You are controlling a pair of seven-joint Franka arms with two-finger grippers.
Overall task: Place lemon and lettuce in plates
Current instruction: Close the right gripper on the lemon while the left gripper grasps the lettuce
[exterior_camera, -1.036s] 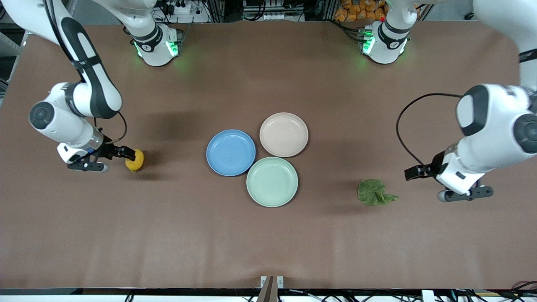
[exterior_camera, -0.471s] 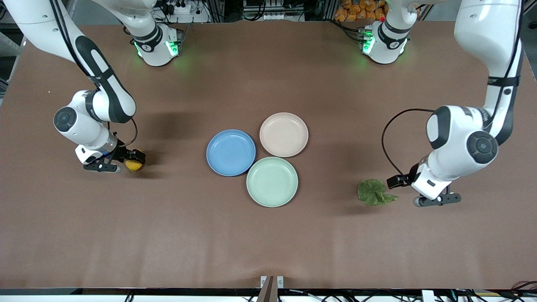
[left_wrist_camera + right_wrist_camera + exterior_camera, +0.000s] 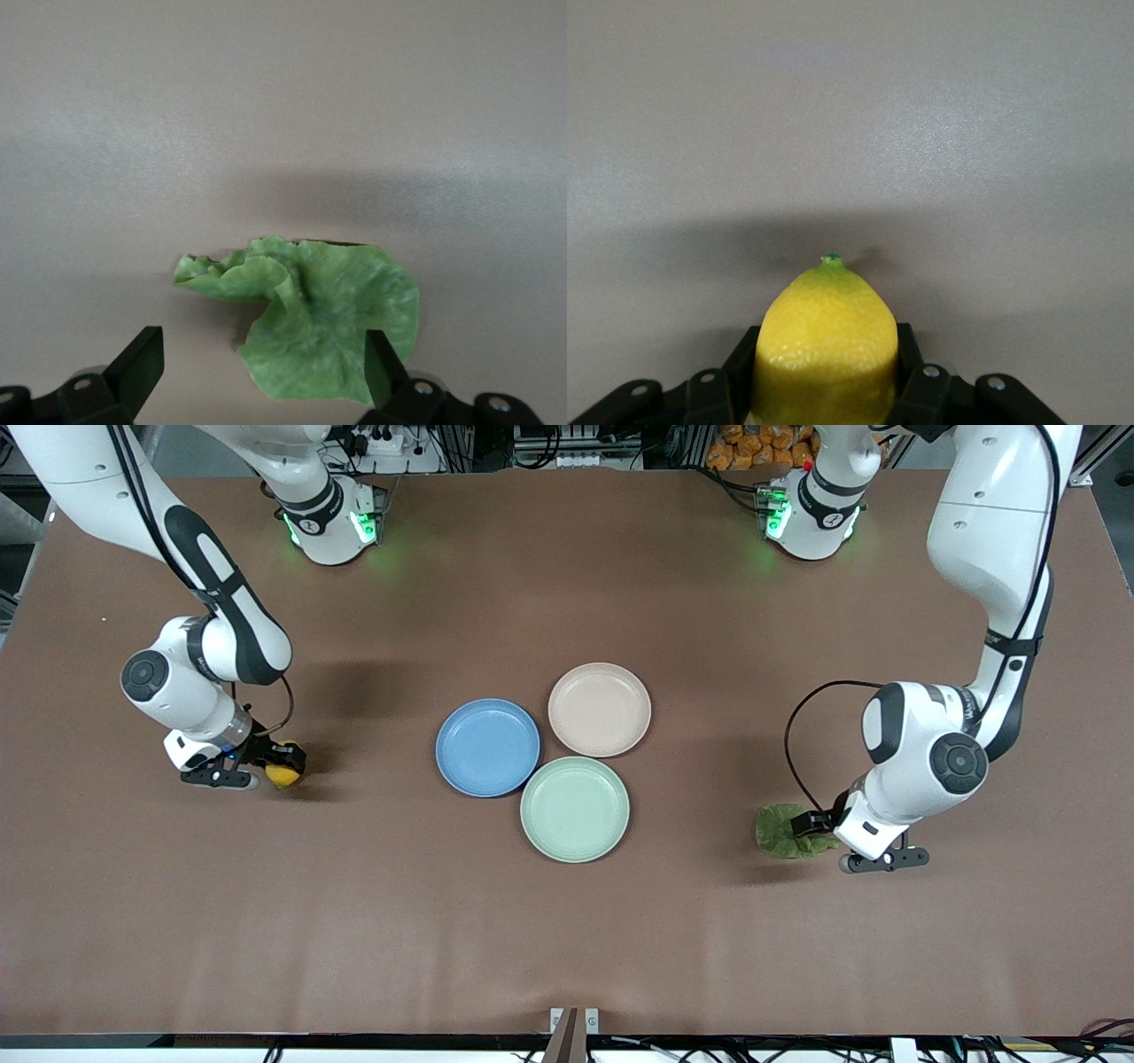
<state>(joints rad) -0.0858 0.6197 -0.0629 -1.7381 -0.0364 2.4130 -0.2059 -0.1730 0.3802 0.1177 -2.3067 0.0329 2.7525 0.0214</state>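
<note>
The yellow lemon lies on the brown table toward the right arm's end. My right gripper is low at it, and in the right wrist view its fingers press both sides of the lemon. The green lettuce lies toward the left arm's end. My left gripper is open above the leaf's edge. In the left wrist view the lettuce shows between its spread fingers. The blue plate and the beige-pink plate stand empty at mid-table.
A pale mint-green plate touches the other two plates and sits nearer the front camera. The arms' bases stand along the table's top edge. Bare brown table surrounds the plates.
My left gripper came down and in toward the lettuce until its fingers are above the leaf. My right gripper moved onto the lemon and now holds its sides.
</note>
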